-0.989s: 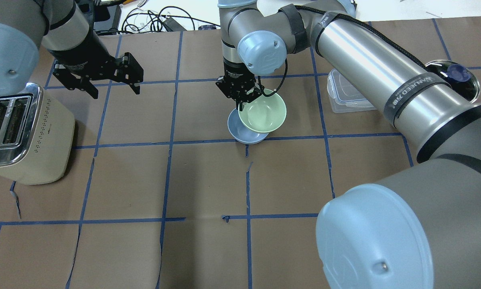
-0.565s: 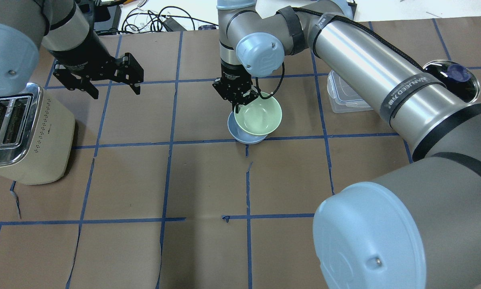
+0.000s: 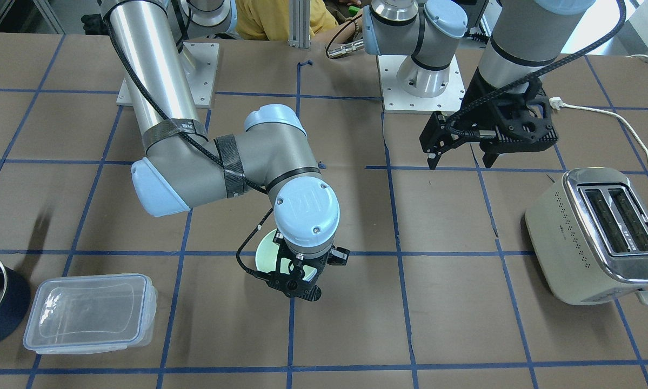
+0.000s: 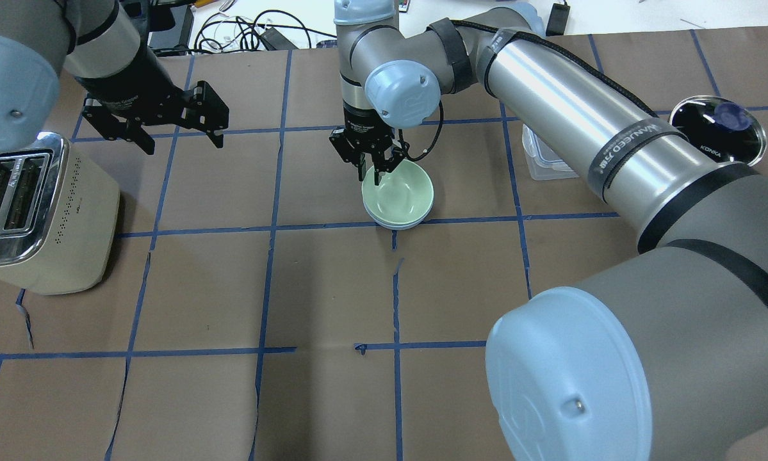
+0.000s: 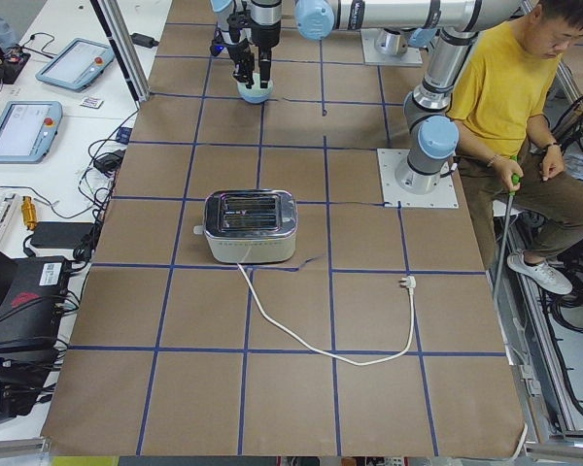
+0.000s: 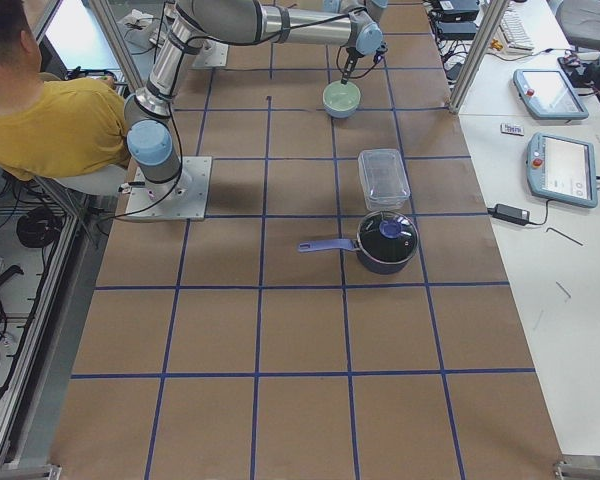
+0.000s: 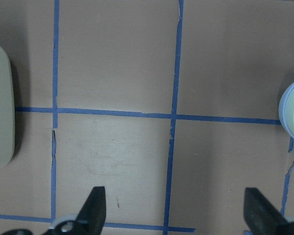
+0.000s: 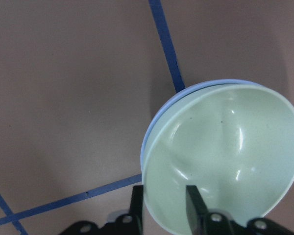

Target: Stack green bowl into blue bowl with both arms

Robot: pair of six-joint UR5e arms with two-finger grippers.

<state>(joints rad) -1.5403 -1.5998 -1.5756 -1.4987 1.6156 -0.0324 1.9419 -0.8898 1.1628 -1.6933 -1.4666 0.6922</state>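
The green bowl (image 4: 399, 193) sits nested inside the blue bowl (image 8: 185, 90), of which only a thin rim shows around the green one. My right gripper (image 4: 372, 175) is opening at the green bowl's far-left rim, one finger inside and one outside (image 8: 136, 205). In the front view the right wrist hides most of the bowls (image 3: 264, 254). My left gripper (image 4: 184, 146) hangs open and empty above the table, well to the left of the bowls, near the toaster. In the left wrist view the bowls (image 7: 293, 113) show at the right edge.
A cream toaster (image 4: 38, 218) stands at the left, its white cord (image 3: 615, 116) trailing toward the robot. A clear plastic container (image 4: 542, 160) and a dark lidded pot (image 4: 717, 125) stand to the right of the bowls. A person in yellow (image 5: 510, 87) sits behind the robot.
My right gripper carried the green bowl left and down, from overlapping the blue bowl's edge to sitting centred inside it. The left arm has not moved.
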